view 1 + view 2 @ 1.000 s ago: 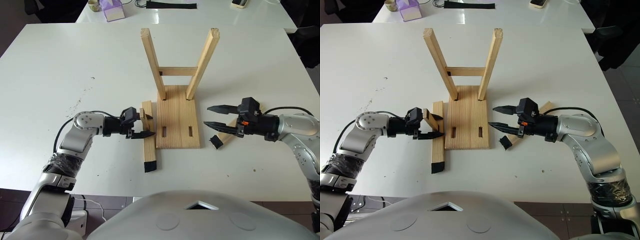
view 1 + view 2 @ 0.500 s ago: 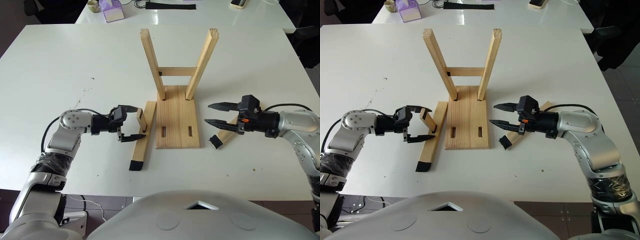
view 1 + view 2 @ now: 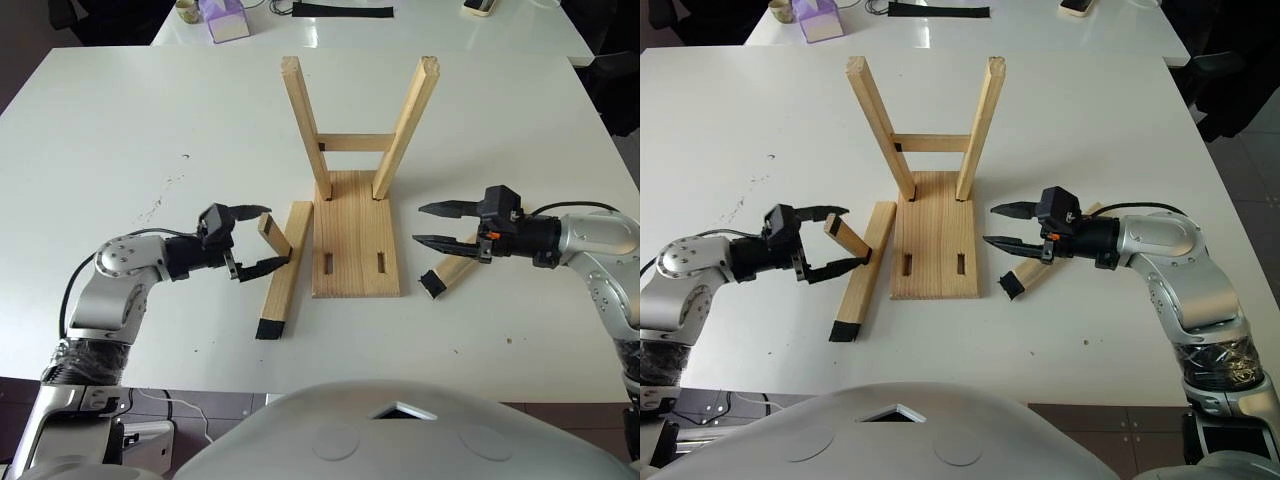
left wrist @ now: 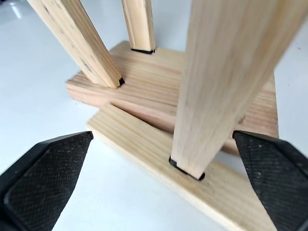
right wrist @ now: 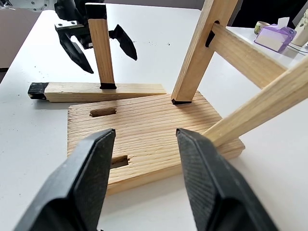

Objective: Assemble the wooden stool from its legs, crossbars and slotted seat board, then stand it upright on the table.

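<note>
1. Seat board [image 3: 355,235] lies flat at the middle of the worktop [image 3: 150,120], slotted face up. Two legs [image 3: 305,125] joined by a crossbar [image 3: 357,142] stand plugged into its far end and lean away from the robot. The two near slots [image 3: 329,263] are empty.
2. A loose leg [image 3: 283,270] lies on the worktop just beside the board's left edge, with a short stub [image 3: 270,230] rising from it.
3. The left tool [image 3: 279,236] has its fingers [image 4: 45,168] apart, one on each side of the stub. Neither appears to touch the wood.
4. The right tool [image 3: 418,223] is also spread and holds nothing. It hovers just off the board's right edge, above a second loose leg [image 3: 447,273] that lies slanted on the worktop.
5. The step in hand looks like the release of the left piece. Done well, any later grasp centres on the stub and closes squarely on its flat faces, low near the joint, so the long leg cannot swing when lifted.
6. The lift should go straight up and clear the board's edge, since a nudge could shift the board and topple the two seated legs.
7. For the insertion, the leg's end should meet a near slot square-on. The right tool is well placed to steady the board.
</note>
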Robot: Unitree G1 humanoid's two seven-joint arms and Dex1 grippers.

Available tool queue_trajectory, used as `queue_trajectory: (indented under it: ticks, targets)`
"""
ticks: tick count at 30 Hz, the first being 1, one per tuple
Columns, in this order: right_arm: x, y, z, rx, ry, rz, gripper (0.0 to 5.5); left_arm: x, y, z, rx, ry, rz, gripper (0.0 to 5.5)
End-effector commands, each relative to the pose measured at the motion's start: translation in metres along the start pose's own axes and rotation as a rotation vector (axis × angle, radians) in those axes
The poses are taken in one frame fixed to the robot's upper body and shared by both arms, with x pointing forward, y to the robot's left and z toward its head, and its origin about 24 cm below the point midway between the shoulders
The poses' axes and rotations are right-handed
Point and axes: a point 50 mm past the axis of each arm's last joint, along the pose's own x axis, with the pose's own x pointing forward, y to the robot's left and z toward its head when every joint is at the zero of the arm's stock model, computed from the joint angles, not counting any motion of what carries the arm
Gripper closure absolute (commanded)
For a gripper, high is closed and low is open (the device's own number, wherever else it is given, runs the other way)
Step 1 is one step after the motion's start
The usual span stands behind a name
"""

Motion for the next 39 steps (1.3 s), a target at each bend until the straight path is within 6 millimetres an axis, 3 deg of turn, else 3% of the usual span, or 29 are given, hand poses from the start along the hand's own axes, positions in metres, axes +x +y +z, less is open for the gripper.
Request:
queue_trajectory:
  ticks: [1, 10, 14, 25, 32, 35, 39]
  targets:
    - [-0.007, -0.001, 0.004, -0.022, 0.005, -0.01, 3.17, -0.012, 0.003, 0.025, -0.007, -0.109, 0.071, 0.13]
    - [-0.003, -0.004, 0.007, -0.034, -0.004, -0.002, 3.17, -0.002, -0.011, 0.087, -0.075, -0.426, -0.035, 0.82]
    - [0.0, -0.005, 0.007, -0.04, -0.006, 0.01, 3.17, 0.011, -0.008, 0.089, -0.099, -0.438, -0.026, 0.82]
    - [0.006, -0.009, 0.009, -0.065, -0.014, 0.009, 3.17, 0.038, -0.005, 0.085, -0.072, -0.412, -0.036, 2.59]
    - [0.006, -0.009, 0.011, -0.072, -0.025, 0.001, 3.17, 0.035, -0.007, 0.104, -0.025, -0.444, -0.049, 2.62]
    - [0.007, -0.008, 0.009, -0.066, -0.024, 0.002, 3.17, 0.04, -0.01, 0.091, -0.066, -0.406, -0.058, 2.62]
    - [0.009, -0.006, 0.006, -0.061, -0.017, 0.012, 3.17, 0.053, -0.018, 0.04, -0.164, -0.262, -0.073, 2.62]
